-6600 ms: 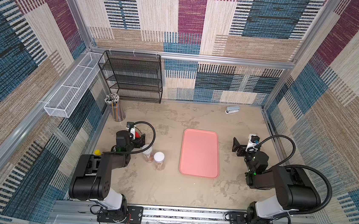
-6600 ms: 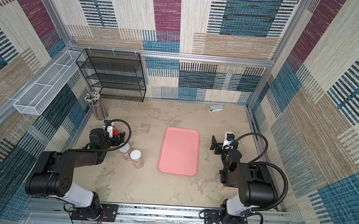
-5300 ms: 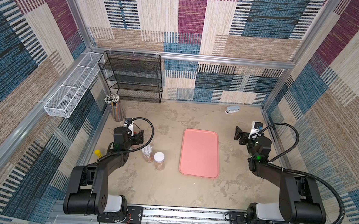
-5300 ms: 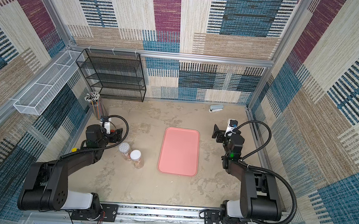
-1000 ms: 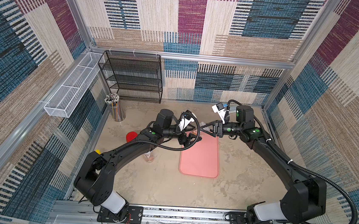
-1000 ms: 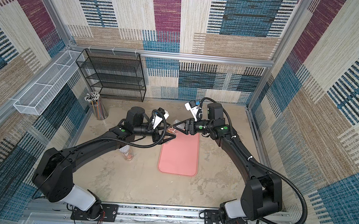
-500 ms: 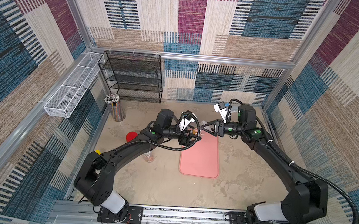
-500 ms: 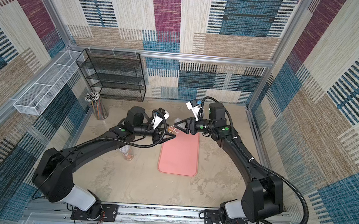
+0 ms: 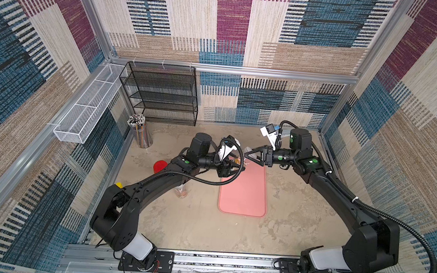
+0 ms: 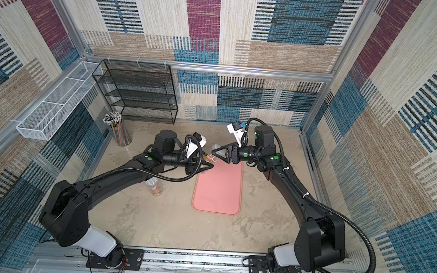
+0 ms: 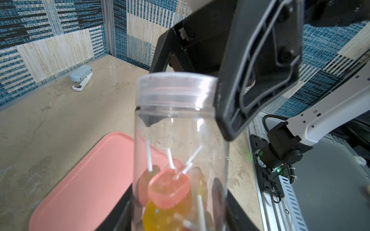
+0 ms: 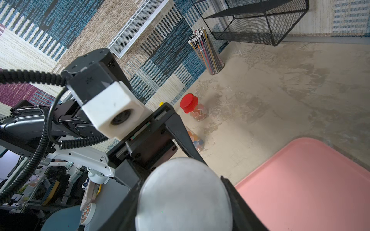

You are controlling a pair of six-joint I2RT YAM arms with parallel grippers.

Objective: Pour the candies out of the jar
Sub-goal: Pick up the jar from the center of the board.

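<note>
Left gripper (image 9: 232, 168) clamped tight on clear jar (image 11: 180, 136), held aloft above far end of pink tray (image 9: 244, 199). Right gripper (image 9: 249, 156) pinches frosted lid (image 12: 184, 194) from both sides. Candies (image 11: 170, 188) heaped at end away from lid. Lid not yet off: twist squarely about jar's axis, body held firm, mouth over tray.

Mottled beige counter (image 9: 193, 229). Bears a pink tray (image 9: 244, 196) lying flat at centre; a clear jar (image 9: 181, 192) near the tray's left edge; a red-lidded jar (image 9: 160, 166) farther left; a pencil cup (image 9: 142, 133) and black mesh rack (image 9: 161, 94) in the rear left corner; a pale blue stapler (image 11: 81, 79) by the rear wall.
</note>
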